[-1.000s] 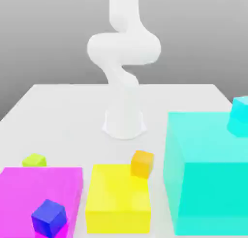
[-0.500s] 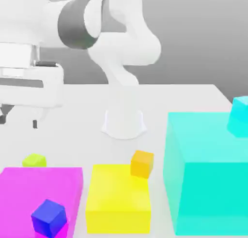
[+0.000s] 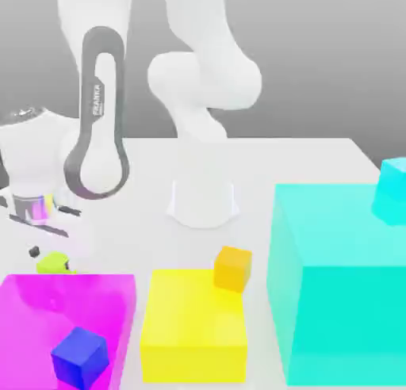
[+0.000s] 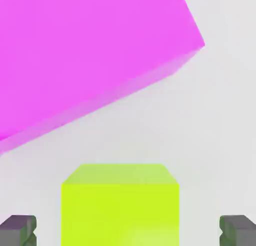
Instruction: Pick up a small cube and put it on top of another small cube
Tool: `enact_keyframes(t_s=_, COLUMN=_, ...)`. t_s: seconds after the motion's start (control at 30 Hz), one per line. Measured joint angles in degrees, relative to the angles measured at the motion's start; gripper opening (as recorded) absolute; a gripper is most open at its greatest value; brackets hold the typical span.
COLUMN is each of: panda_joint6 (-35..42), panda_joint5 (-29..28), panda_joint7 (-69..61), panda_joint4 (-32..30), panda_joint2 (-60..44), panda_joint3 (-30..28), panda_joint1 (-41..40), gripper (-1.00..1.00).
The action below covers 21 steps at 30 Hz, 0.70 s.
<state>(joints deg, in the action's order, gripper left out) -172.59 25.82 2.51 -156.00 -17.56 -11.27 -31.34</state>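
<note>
The small lime cube [image 3: 55, 263] sits on the white table just behind the big magenta block [image 3: 47, 317], at the exterior view's left. My gripper [image 3: 49, 254] has come down over it. In the hand view the lime cube [image 4: 120, 205] lies between my two dark fingertips [image 4: 18, 230], with a clear gap on each side, so the gripper [image 4: 128, 231] is open and touches nothing. A small orange cube [image 3: 233, 268] rests at the back corner of the yellow block [image 3: 190, 325]. On the magenta block stands a small dark-blue cube [image 3: 79, 357].
A big cyan block [image 3: 341, 285] fills the exterior view's right, with a small cyan cube [image 3: 392, 190] on it. The arm's white base [image 3: 204, 202] stands mid-table. The magenta block's edge [image 4: 100, 65] lies close beside the lime cube.
The arm has swung into view at the exterior view's left and lowered its hand to the lime cube. The cubes and blocks have not moved.
</note>
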Motion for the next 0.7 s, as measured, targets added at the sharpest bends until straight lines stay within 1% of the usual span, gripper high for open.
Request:
enact_keyframes(t_s=0.17, panda_joint6=0.1, panda_joint5=-0.1, panda_joint7=0.1, panda_joint4=0.0, panda_joint2=0.0, panda_joint3=0.0, panda_joint1=0.0, gripper=-1.00)
enact_keyframes(t_s=0.2, panda_joint6=-0.4, panda_joint5=0.3, panda_joint7=-0.2, panda_joint4=0.1, panda_joint2=-0.6, panda_joint3=1.2, panda_joint1=-1.1, gripper=-1.00)
enact_keyframes(t_s=0.23, panda_joint6=-0.1, panda_joint5=-0.2, panda_joint7=0.2, panda_joint4=0.0, panda_joint2=-0.2, panda_joint3=0.5, panda_joint1=-0.6, gripper=-1.00)
enact_keyframes(t_s=0.33, panda_joint6=2.6, panda_joint5=-5.2, panda_joint7=4.0, panda_joint4=-0.9, panda_joint2=3.6, panda_joint3=-4.8, panda_joint1=3.6, gripper=-1.00)
enact_keyframes(t_s=0.43, panda_joint6=5.9, panda_joint5=-12.8, panda_joint7=9.7, panda_joint4=-2.2, panda_joint2=8.4, panda_joint3=-9.6, panda_joint1=6.6, gripper=-1.00)
enact_keyframes(t_s=0.5, panda_joint6=8.2, panda_joint5=-17.8, panda_joint7=13.4, panda_joint4=-3.0, panda_joint2=11.6, panda_joint3=-11.4, panda_joint1=7.3, gripper=-1.00)
enact_keyframes(t_s=0.57, panda_joint6=11.0, panda_joint5=-20.7, panda_joint7=17.3, panda_joint4=-1.8, panda_joint2=13.4, panda_joint3=-11.5, panda_joint1=8.6, gripper=-1.00)
enact_keyframes(t_s=0.7, panda_joint6=18.0, panda_joint5=-21.9, panda_joint7=26.5, panda_joint4=5.5, panda_joint2=13.1, panda_joint3=-9.2, panda_joint1=14.0, gripper=-1.00)
